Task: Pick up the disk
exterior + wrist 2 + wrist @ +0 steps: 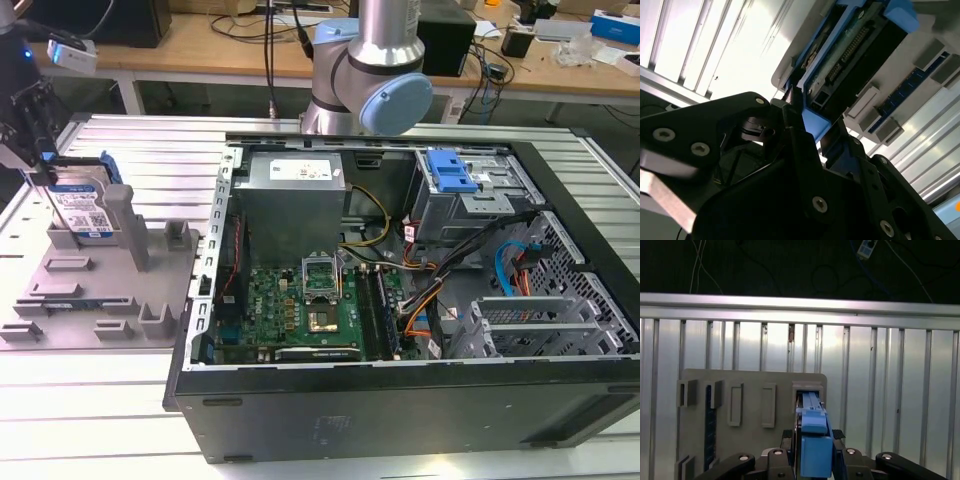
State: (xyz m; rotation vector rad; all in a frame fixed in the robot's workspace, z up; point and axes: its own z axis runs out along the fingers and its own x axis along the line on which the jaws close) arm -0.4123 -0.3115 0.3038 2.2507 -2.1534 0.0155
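On the ribbed metal counter (110,410), the disk (82,210) stands on edge in a slot of the grey fixture plate (100,290), directly beneath the gripper (816,442), which appears clamped across its blue-framed faces.

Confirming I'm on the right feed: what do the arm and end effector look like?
Arm: silver metal tube, grey joint housings, a round light-blue joint cap. End effector: black linkage fingers with silver screw heads.
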